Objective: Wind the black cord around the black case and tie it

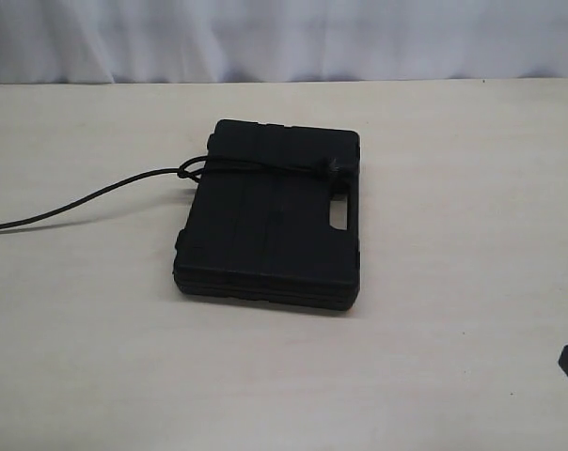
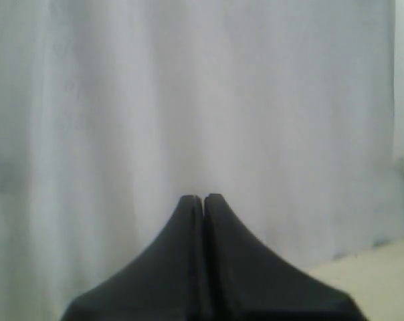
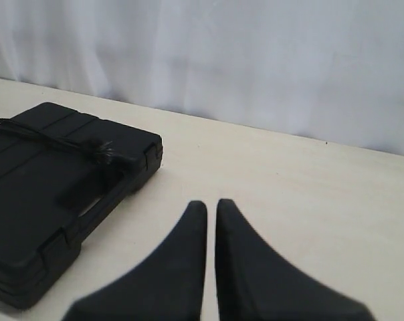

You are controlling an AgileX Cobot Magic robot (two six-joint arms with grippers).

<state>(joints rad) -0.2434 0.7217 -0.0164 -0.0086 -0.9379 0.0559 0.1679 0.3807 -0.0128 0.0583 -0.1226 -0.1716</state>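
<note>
Across the far end of the black case (image 1: 270, 225), which lay flat on the tabletop (image 1: 453, 188), the black cord (image 1: 86, 199) ran over the lid. It went from a small loop (image 1: 188, 170) at the case's left edge to a fuzzy knot (image 1: 333, 166) just beside the handle slot (image 1: 339, 215). Caught at both edges like that, the cord read as a wrap already made and probably tied. Whether it also passed beneath the case could not be seen. Its free tail trailed slack over the tabletop toward the left edge of the exterior view, with nothing gripping it.

The left tool (image 2: 203, 198) had its fingertips pressed together on nothing and faced the pale curtain (image 2: 188, 100). Neither case nor cord showed in its view, so it was likely well apart from both. The right tool (image 3: 211, 204) was likewise narrowed to a thin slit and empty. It was held off on the case's handle side, with bare tabletop between it and the knot. Both seemed placed clear so as not to disturb the tie.
</note>
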